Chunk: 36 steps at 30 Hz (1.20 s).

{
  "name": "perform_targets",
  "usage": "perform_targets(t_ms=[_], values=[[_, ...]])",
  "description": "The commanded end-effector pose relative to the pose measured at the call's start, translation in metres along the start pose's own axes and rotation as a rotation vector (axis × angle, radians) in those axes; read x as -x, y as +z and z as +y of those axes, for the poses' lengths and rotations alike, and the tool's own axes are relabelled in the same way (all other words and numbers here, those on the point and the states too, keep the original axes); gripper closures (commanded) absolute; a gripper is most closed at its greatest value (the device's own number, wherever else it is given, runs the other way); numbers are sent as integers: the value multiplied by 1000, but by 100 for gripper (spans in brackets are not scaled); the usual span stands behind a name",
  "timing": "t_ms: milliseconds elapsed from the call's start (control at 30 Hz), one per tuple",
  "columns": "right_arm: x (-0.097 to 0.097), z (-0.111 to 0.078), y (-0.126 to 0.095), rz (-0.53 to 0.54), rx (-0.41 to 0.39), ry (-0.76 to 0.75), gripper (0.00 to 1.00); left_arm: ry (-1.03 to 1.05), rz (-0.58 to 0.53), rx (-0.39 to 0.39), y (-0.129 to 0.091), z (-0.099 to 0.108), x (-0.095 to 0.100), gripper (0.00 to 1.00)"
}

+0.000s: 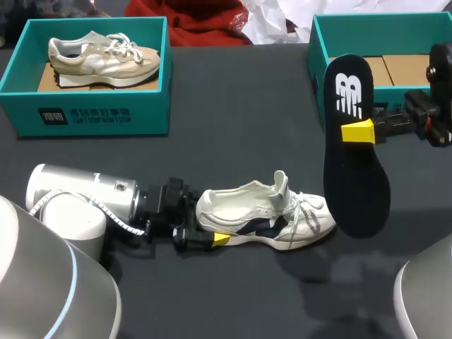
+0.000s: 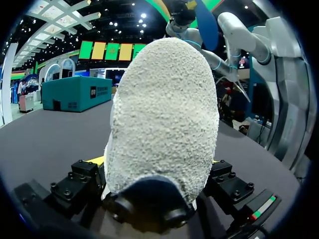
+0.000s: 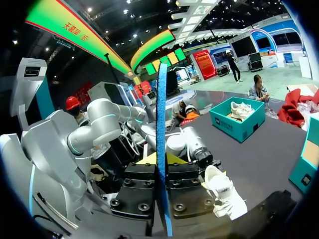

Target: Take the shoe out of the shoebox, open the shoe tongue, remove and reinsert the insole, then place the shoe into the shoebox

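A white shoe with dark side stripes (image 1: 261, 212) lies on its sole on the black table, toe to the right, tongue raised. My left gripper (image 1: 208, 222) is at its heel, open, one yellow fingertip (image 1: 221, 239) beside the heel. In the left wrist view the fuzzy heel (image 2: 164, 114) fills the space between the fingers. My right gripper (image 1: 358, 131) is shut on a dark insole (image 1: 357, 176), holding it above the table, right of the shoe. In the right wrist view the insole (image 3: 162, 114) stands edge-on between the fingers, the shoe (image 3: 224, 191) below.
A teal shoebox (image 1: 381, 28) with cardboard inside stands at the back right, behind the insole. Another teal shoebox (image 1: 92, 116) at the back left holds a beige shoe (image 1: 102, 56). Bare black table lies between the boxes and in front of the shoe.
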State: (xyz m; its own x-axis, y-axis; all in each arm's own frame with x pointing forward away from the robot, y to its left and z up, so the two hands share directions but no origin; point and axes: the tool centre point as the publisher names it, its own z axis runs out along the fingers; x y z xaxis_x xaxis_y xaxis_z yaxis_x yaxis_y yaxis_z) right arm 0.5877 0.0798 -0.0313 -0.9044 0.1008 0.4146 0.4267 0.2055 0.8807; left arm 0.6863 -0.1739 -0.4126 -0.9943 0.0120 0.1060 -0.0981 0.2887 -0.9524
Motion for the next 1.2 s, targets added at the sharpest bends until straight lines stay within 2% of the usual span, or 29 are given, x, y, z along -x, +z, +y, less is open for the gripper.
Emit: perform_targets(t_ms=[33,367,467,533,1100,1200], values=[[-5,-5,-1,-10,8,0,100,3,-2,32,-10,-6,-3,0],[-5,-5,-1,-10,8,0,100,13,25,191,-22,-6,-4,0],[-5,-5,-1,-10,8,0,100,12,25,272,-27,-9,-4,0],[-5,-5,-1,-10,8,0,100,94,-24,374,-34,-11,-2,0],[-5,-5,-1,-10,8,0,100,94,-24,374,-34,-11,-2,0],[-5,-5,-1,-10,8,0,100,72,-50,444,-33,-9,-2,0]])
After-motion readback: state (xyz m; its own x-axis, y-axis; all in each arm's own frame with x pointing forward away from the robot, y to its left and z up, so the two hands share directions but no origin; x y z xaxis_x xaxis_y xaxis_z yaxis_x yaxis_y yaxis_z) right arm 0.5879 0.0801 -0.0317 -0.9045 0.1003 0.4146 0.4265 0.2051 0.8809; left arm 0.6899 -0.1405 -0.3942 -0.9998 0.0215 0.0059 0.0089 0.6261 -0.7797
